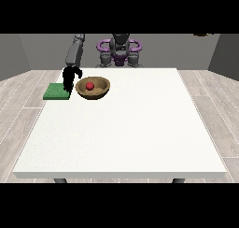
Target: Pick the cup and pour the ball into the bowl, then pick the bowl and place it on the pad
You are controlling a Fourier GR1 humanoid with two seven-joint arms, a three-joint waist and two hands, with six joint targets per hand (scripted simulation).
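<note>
While the robot (119,49) stands small at the far edge of the white table (126,133), the front view shows one arm reaching down over the table's far corner at the view's left. The black hand (69,80) at the view's left hangs with its fingers pointing downward, just beside the rim of the brown bowl (99,89) and over the near edge of the green pad (55,92). Whether those fingers are curled round the bowl's rim or merely hang next to it cannot be told from this view.

The bowl sits upright on the table, mouth facing up; it is round, so it has no long axis to speak of. Inside it lies the red ball (89,85), a little toward the side of the hand. The bowl rests just to the right of the pad, close to it but not on it. The pad lies flat at the table's left edge, its longer side running roughly across the view.

Only part of the cup shows, at the top edge toward the view's right, and the hand at the view's right does not show.
</note>
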